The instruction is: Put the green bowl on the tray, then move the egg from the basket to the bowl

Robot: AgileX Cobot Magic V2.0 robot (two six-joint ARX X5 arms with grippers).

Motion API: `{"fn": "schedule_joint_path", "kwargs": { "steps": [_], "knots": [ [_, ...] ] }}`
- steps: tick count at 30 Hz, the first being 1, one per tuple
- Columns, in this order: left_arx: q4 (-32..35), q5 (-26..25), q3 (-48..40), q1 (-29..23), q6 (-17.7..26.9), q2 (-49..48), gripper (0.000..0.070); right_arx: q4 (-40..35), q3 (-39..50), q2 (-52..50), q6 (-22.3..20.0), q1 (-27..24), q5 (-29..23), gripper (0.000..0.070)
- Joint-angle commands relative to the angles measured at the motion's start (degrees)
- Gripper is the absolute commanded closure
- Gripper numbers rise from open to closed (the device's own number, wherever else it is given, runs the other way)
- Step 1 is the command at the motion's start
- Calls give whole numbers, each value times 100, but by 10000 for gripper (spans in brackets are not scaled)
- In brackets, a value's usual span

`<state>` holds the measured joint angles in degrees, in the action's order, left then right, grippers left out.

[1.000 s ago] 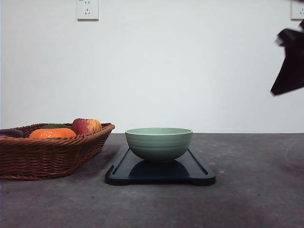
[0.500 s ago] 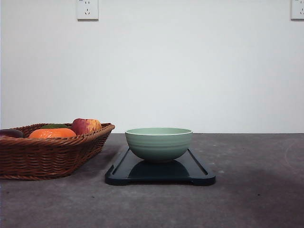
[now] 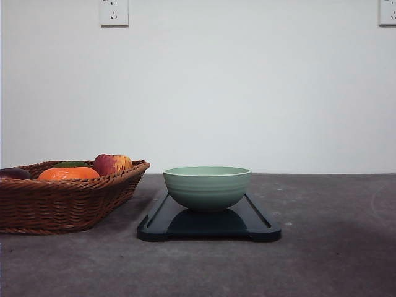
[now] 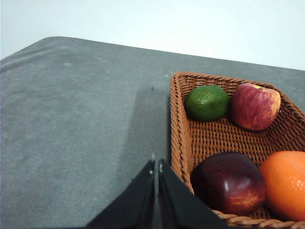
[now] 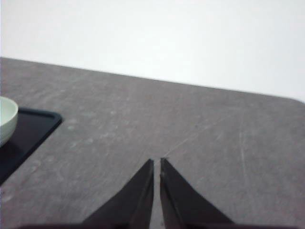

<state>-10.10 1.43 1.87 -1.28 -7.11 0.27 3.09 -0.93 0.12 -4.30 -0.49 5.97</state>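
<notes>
The pale green bowl (image 3: 207, 187) stands upright on the dark tray (image 3: 260, 228) in the middle of the table. Part of the bowl (image 5: 6, 118) and a corner of the tray (image 5: 28, 131) show in the right wrist view. The brown wicker basket (image 3: 62, 201) sits at the left, holding fruit; the egg is hidden. My left gripper (image 4: 156, 167) is shut and empty, hovering just outside the basket's rim (image 4: 177, 124). My right gripper (image 5: 157, 162) is shut and empty over bare table, off to the side of the tray.
In the basket lie a lime (image 4: 207, 102), a red apple (image 4: 255, 106), a dark purple fruit (image 4: 228, 183) and an orange (image 4: 286, 183). The grey table (image 3: 334, 260) runs back to a white wall with power sockets (image 3: 114, 12).
The right arm, seen a second ago at the upper right of the front view, has left that view. Bowl, tray and basket have not moved.
</notes>
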Motion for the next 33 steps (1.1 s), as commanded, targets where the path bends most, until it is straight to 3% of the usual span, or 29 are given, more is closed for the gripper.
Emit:
{"fn": "schedule_joint_path", "kwargs": {
  "steps": [1,33],
  "knots": [
    [77,15,-111,-11,-17,-7,700,-7,24,8,166,-13,15,684],
    [76,15,-109,-11,-18,-7,700,-48,24,8,279,-13,-1,684]
  ]
}}
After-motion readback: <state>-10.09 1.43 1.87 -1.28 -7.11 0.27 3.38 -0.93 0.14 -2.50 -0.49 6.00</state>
